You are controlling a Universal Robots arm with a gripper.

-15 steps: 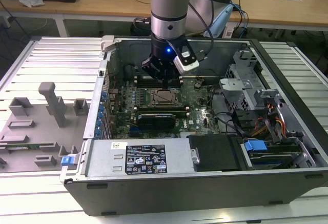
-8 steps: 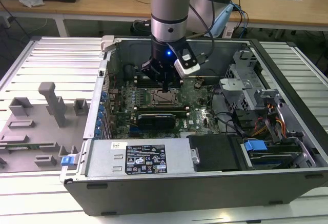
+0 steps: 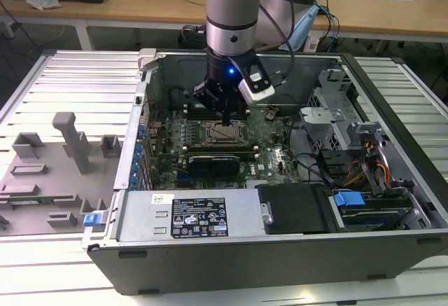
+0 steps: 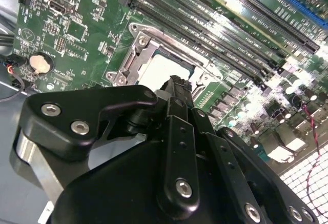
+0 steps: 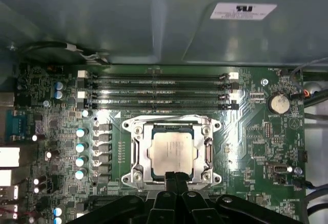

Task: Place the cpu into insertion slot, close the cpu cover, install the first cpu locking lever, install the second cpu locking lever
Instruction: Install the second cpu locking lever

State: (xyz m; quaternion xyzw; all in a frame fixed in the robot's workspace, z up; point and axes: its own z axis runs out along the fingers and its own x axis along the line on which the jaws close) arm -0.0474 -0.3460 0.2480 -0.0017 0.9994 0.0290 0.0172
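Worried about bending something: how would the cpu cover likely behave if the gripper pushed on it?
The cpu cover looks like thin sheet metal framing the cpu, so probably stiff but bendable under an uneven push. Its shiny surface may let the gripper slip. It lies flat, so tipping seems unlikely.

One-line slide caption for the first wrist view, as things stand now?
Gripper poised at the edge of the cpu, which lies in the insertion slot beside four memory slots.
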